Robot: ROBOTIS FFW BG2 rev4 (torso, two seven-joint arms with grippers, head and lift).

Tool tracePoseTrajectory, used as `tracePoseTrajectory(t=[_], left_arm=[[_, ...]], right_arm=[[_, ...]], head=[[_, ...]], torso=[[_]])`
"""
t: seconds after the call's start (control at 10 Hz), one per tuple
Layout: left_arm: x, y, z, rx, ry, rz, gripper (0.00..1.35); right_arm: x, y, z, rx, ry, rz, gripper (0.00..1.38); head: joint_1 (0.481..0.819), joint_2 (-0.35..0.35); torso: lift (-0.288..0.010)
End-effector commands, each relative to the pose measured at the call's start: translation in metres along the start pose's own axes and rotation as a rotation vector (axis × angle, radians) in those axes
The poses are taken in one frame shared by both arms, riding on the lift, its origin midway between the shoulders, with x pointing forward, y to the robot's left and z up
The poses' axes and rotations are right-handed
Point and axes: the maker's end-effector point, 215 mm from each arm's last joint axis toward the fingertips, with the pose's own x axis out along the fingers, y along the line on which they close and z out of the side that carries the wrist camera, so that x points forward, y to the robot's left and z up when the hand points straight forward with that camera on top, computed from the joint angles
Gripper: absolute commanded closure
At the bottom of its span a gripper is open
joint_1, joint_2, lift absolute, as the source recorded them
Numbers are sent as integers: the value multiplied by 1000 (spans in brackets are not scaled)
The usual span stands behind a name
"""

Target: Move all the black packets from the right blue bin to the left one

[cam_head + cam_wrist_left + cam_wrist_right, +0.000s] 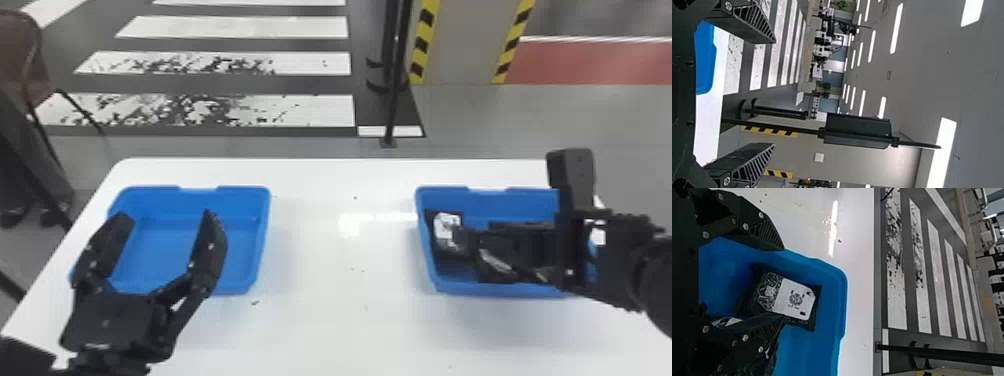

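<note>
On the white tabletop (345, 320), two blue bins, one at each side.

Item: left blue bin (260, 240). Near side and part of the interior masked by the left gripper (166, 214), which hangs over it with fingers spread wide and nothing between them. In the left wrist view a corner of this bin is cut off by the gripper's own body.

Item: right blue bin (500, 288). Right-hand end largely hidden behind the right gripper (472, 242) and its arm.

Item: black packet with white label (795, 299). Lies in the right bin, toward its left wall; one edge runs behind a finger in the right wrist view.

Item: further black packet (758, 369). In the same bin, mostly covered by that same finger; outline hard to make out, black on black. Exact number of packets: cannot tell.

Item: right gripper, reaching into the right bin. Fingers parted, a clear gap between them, closed on nothing; whether either touches a packet, cannot tell. Fingertips blend into the packets in the head view.

Item: chair (30, 60), beyond the tabletop's left side, cut off by the frame.
</note>
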Motion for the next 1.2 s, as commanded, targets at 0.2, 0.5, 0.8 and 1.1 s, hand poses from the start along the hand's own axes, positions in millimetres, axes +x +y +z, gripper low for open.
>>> tracePoseTrajectory(t=[0.2, 0.5, 0.8, 1.1], left_arm=[[0, 0, -1, -2, 0, 0, 99], [1, 0, 0, -4, -8, 0, 99], [0, 1, -1, -2, -8, 2, 99], [1, -1, -2, -5, -8, -3, 99]], right_arm=[[16, -35, -5, 36, 76, -57, 160], [41, -48, 8, 66, 75, -48, 171], [67, -32, 3, 78, 94, 7, 174], [84, -13, -2, 60, 128, 44, 174]], head=[[695, -32], [695, -48], [695, -40], [695, -7]], torso=[[-140], [-140], [-140], [-140]])
